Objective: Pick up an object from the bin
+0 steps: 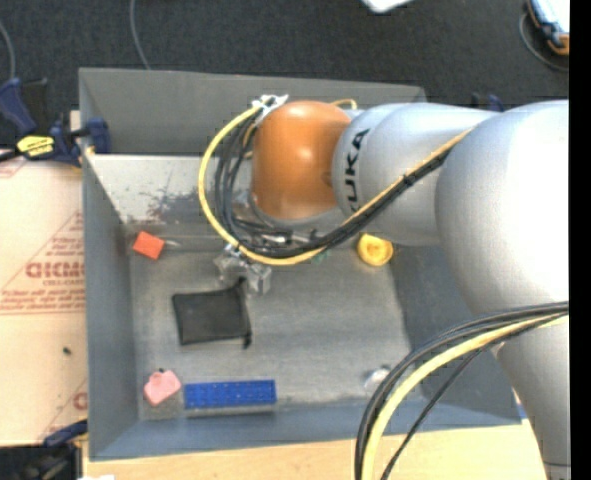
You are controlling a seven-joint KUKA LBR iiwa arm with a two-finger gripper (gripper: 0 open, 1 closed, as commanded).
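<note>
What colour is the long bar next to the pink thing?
The long bar is blue, clear in the camera view.

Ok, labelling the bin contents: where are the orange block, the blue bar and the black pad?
orange block (148,245), camera view, middle of its top face.
blue bar (229,395), camera view, midway along its length.
black pad (210,319), camera view, centre of its flat face.

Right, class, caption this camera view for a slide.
Gripper at the upper right corner of the black pad in the grey bin.
</note>
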